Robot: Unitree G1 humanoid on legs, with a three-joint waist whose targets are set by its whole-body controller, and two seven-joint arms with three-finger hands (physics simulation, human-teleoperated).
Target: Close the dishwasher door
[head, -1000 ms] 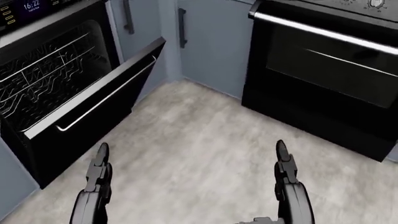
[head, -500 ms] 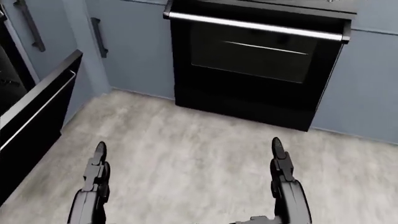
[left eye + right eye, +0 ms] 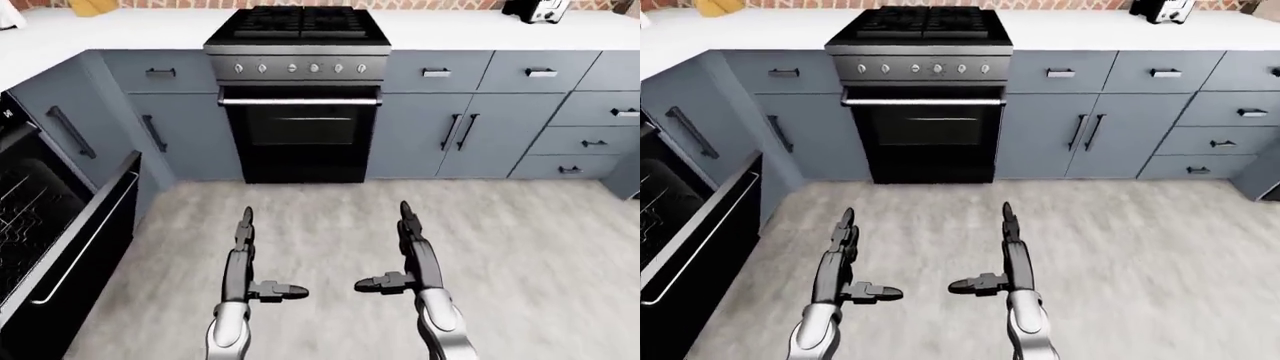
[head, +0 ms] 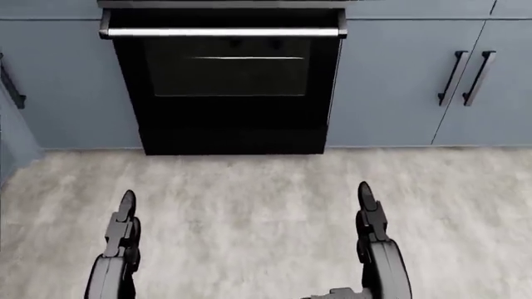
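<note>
The dishwasher (image 3: 30,225) stands at the left edge of the left-eye view. Its black door (image 3: 85,229) with a silver handle bar hangs partly open, and wire racks show inside. It is out of the head view. My left hand (image 3: 250,251) and right hand (image 3: 395,247) are held out low over the floor, fingers straight and thumbs turned inward, both open and empty. They are to the right of the dishwasher door and touch nothing. They also show in the head view, left hand (image 4: 125,221) and right hand (image 4: 367,215).
A black oven (image 3: 300,127) with a gas hob stands straight ahead, between grey-blue cabinets (image 3: 455,135). Drawers (image 3: 595,112) run along the right. A toaster (image 3: 535,9) sits on the white counter at the top right. Pale wood floor (image 3: 520,247) lies beneath.
The camera has turned right: the dishwasher slid out of the head view to the left and the oven came to the centre. My hands keep the same open pose.
</note>
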